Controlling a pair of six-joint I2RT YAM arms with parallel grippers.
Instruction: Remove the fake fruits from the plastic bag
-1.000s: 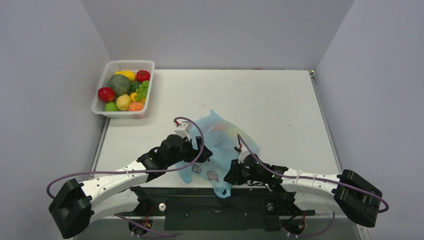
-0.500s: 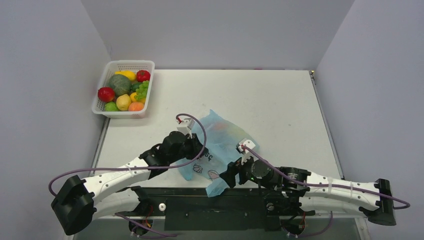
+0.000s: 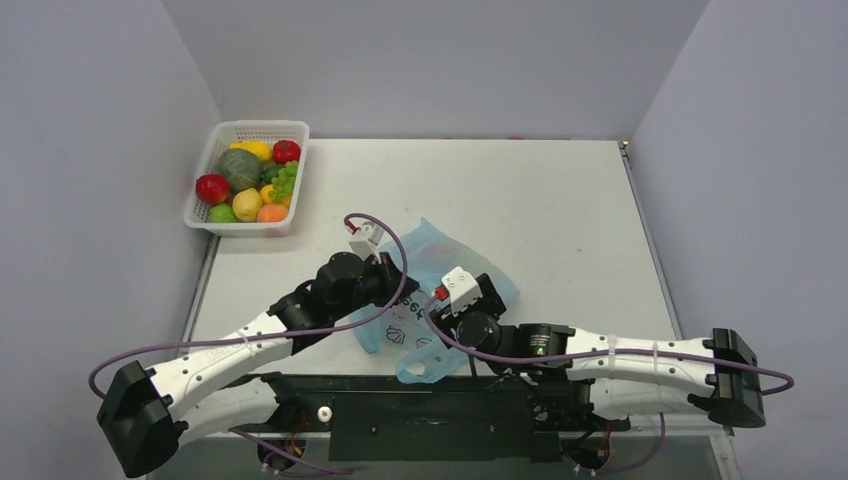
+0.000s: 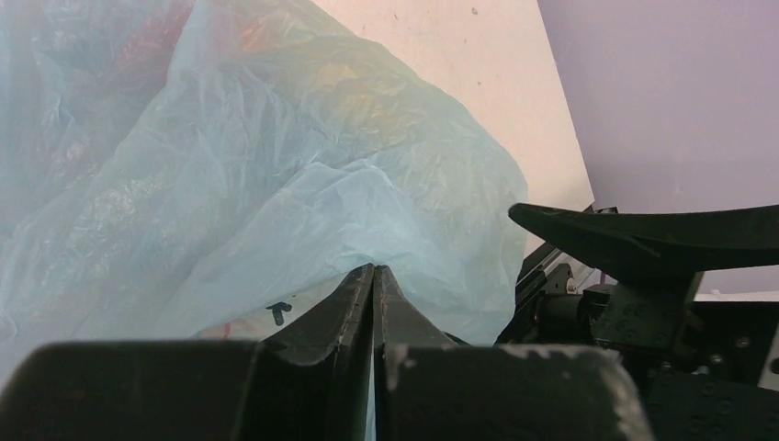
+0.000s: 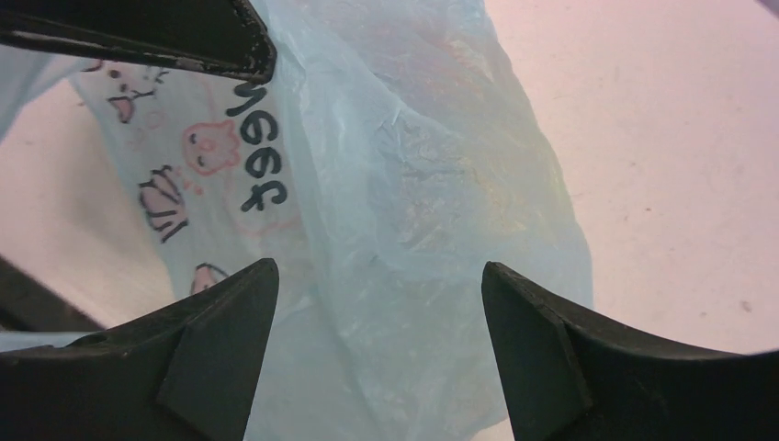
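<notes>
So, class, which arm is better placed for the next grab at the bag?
Probably the right: the right gripper hangs open over the plastic bag, while the left gripper is shut, seemingly pinching its film.

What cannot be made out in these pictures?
- Fruits: left wrist view, only reddish tints through the bag; number and kind unclear.
- Left end effector: shut at the bag; whether film is pinched, unclear.
- Bag's writing: right wrist view, partly covered by a dark finger.

Bright, even light; faint soft shadows
</notes>
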